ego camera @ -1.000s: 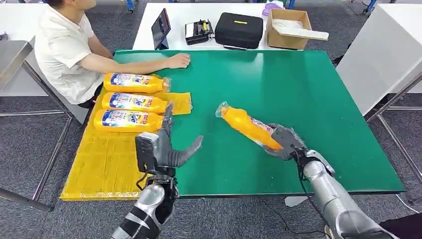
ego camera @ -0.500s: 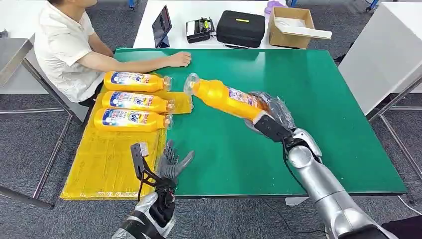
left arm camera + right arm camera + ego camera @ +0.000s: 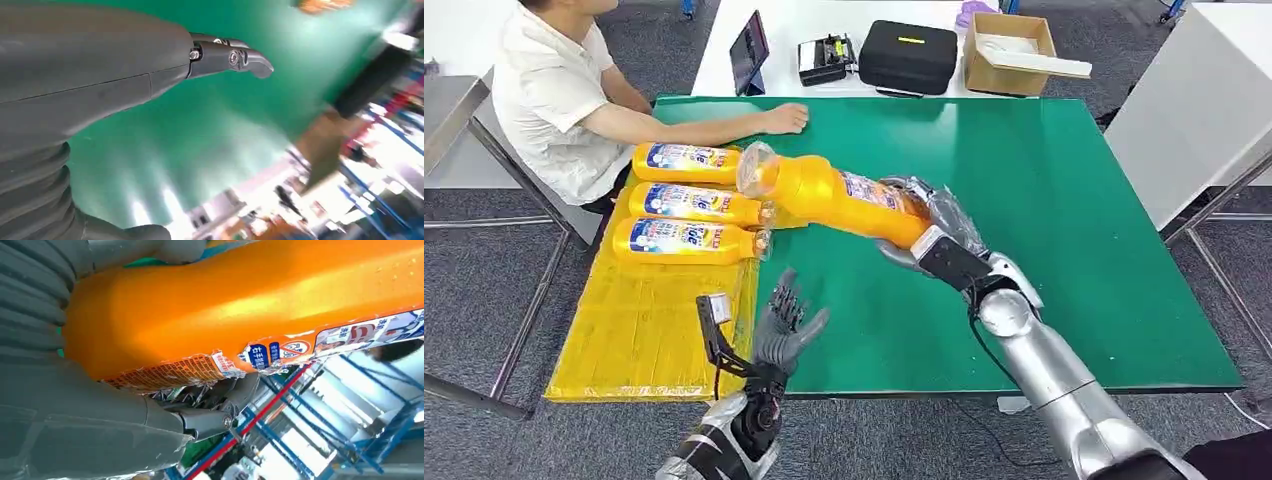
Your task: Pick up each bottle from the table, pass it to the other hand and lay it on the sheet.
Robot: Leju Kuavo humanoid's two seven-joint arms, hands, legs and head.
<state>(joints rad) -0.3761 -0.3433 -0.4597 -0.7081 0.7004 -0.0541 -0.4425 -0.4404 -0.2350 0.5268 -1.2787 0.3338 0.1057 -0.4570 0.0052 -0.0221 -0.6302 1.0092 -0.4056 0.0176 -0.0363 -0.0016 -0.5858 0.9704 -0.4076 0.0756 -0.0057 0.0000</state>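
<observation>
You see a glossy orange plastic bottle (image 3: 844,198) with a torn, crinkled paper label, gripped by the matt grey right robot hand (image 3: 936,232). Beneath it lies the smooth matt green worktop (image 3: 1044,200); beside the worktop's left edge, a ribbed yellow sheet (image 3: 639,330).

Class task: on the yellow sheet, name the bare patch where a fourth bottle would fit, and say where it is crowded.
Free: the near part of the yellow sheet, between the three lying bottles and the left hand. Crowded: the sheet's far end, where the right hand holds the fourth bottle above them.
</observation>
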